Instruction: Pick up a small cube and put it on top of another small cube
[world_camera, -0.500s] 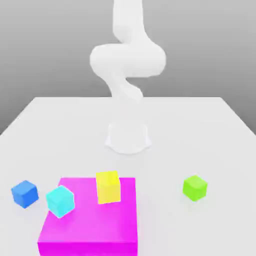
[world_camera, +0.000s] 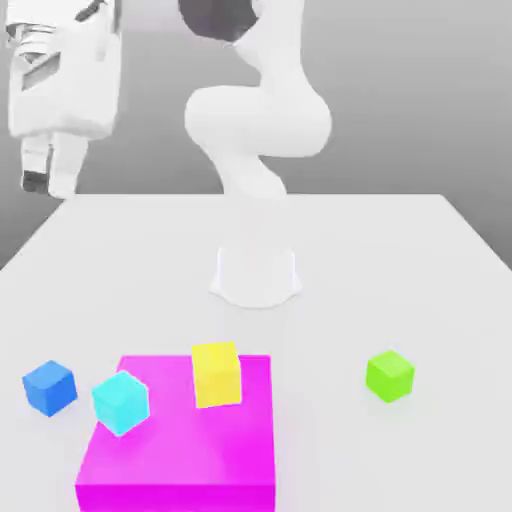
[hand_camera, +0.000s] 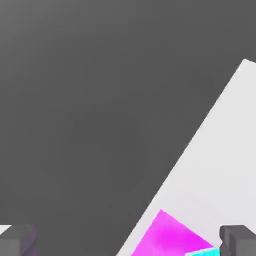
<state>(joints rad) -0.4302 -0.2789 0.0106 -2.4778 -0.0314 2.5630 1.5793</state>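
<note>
You are looking at a simulated test bench rather than any real room: a plain white table (world_camera: 400, 250) is sitting against a flat grey backdrop with no walls or furniture. A featureless white robot arm (world_camera: 262, 120) is rising from a round base, and untextured coloured blocks, like the magenta block (world_camera: 180, 440), are lying around.

The arm (world_camera: 258, 120) is all smooth glossy white, chunky rounded segments on a round white base (world_camera: 256, 275), with one dark patch up at the top joint. The claw (world_camera: 47, 178) sits under a boxy white hand with grey-tipped fingers (hand_camera: 239, 240).
</note>
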